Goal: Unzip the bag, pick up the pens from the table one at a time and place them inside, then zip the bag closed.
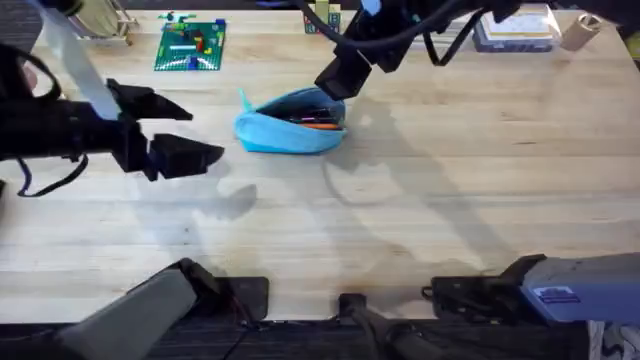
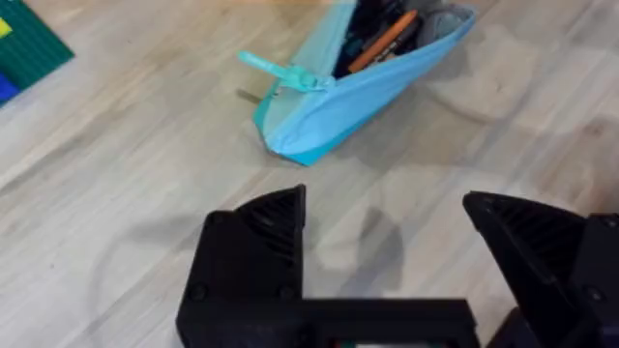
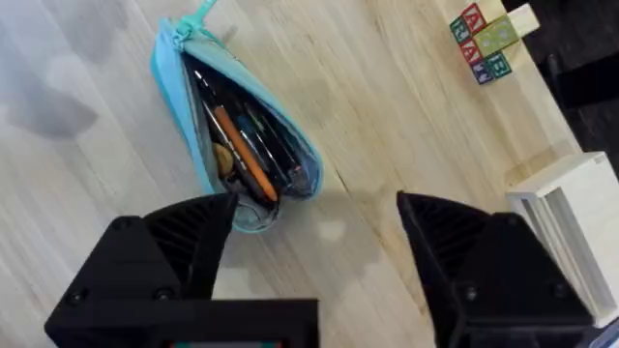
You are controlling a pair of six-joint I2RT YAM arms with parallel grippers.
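The light blue bag point(image 1: 290, 130) lies on the table point(image 1: 450, 200), its zipper open and its mouth gaping. Several pens lie inside it, among them an orange pen point(image 3: 242, 159) that also peeks out of the bag point(image 2: 368, 92) as an orange pen point(image 2: 382, 43). The zipper pull point(image 2: 280, 72) sticks out at the bag's closed end. My left gripper point(image 1: 188, 130) stands open to the left of the bag, apart from it, holding nothing. My right gripper point(image 1: 332, 82) hangs open just above the bag's right end, nothing between its fingers point(image 3: 193, 227).
A green brick baseplate point(image 1: 190, 45) lies at the back left. Letter blocks point(image 3: 488, 39) stand at the back middle and a white box point(image 3: 571, 222) at the back right. Bare wood stretches in front of the bag.
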